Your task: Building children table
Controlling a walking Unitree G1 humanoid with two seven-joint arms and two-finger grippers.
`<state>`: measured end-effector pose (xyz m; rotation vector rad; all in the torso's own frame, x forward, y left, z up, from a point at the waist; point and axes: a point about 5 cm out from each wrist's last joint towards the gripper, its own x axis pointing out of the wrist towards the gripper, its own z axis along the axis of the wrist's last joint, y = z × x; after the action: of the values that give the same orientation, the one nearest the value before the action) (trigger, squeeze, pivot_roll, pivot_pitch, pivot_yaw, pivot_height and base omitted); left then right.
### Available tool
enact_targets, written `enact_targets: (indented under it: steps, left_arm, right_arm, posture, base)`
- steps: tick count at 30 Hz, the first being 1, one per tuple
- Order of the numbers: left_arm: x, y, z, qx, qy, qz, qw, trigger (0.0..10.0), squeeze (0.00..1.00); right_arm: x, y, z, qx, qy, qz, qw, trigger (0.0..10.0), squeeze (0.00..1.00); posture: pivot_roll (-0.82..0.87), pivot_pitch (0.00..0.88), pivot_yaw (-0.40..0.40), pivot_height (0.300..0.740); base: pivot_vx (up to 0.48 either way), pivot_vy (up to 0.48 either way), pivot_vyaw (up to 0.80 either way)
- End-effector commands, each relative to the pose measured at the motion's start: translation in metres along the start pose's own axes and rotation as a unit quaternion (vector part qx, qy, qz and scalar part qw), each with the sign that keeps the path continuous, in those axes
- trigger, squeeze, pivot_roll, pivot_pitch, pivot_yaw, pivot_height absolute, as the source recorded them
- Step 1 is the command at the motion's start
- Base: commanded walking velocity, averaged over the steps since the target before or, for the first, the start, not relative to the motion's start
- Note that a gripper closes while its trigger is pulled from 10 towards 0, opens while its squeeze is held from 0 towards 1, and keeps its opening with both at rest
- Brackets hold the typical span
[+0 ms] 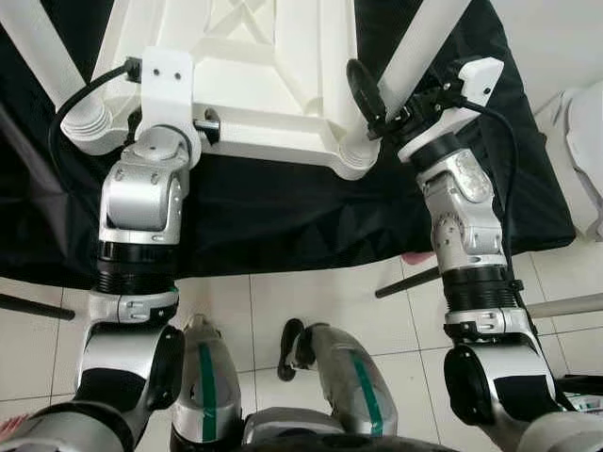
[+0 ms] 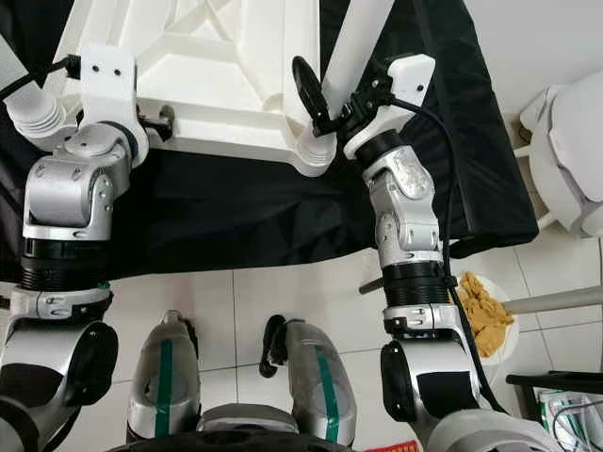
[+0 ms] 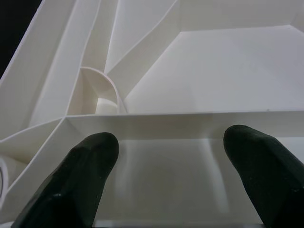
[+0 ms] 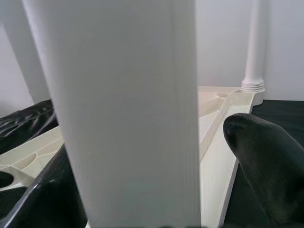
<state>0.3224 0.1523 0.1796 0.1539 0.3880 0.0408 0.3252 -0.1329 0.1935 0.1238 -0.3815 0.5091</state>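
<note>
Right then, your table top lay upside down on the black cloth, ribbed underside up, and the white leg at its near right corner rose out of the corner socket and slanted up and away toward the right in the head views. That leg's long axis was what mattered: it ran nearly straight up from the socket, so any seating push or twist would, I'd judge, have had to follow that line down into the corner.

Your right gripper was the one on it. In the right wrist view the leg stood between the two black fingers, one finger on each side. The fingers looked open around it low down, just above the socket.

Your left gripper was at the near left side of the top. Its fingertips were spread apart and lay over the near rim wall of the underside, with nothing between them; I could not tell whether they touched the plastic. Another leg stood at the near left corner, just beside that wrist.

Farther out, tiled floor ran along the cloth's near edge, and a bowl of something yellowish sat on the floor near the right forearm.
</note>
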Motion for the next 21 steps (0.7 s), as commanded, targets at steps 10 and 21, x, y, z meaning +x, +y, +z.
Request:
enact_targets:
  steps: [10, 21]
  left_arm:
    - [-0.029, 0.017, -0.038, -0.019, 0.097, 0.031, 0.995, 10.0, 0.0]
    - [-0.035, 0.021, -0.033, -0.009, 0.088, 0.046, 0.995, 10.0, 0.0]
  right_arm:
    - [-0.001, -0.004, -0.003, 0.009, 0.015, 0.009, 1.0, 10.0, 0.0]
    - [0.01, 0.003, -0.006, 0.019, 0.03, 0.072, 0.997, 10.0, 0.0]
  posture:
    - [0.15, 0.12, -0.119, 0.74]
    - [0.18, 0.116, -0.143, 0.74]
  base:
    - [0.0, 0.0, 0.0]
    - [0.0, 0.0, 0.0]
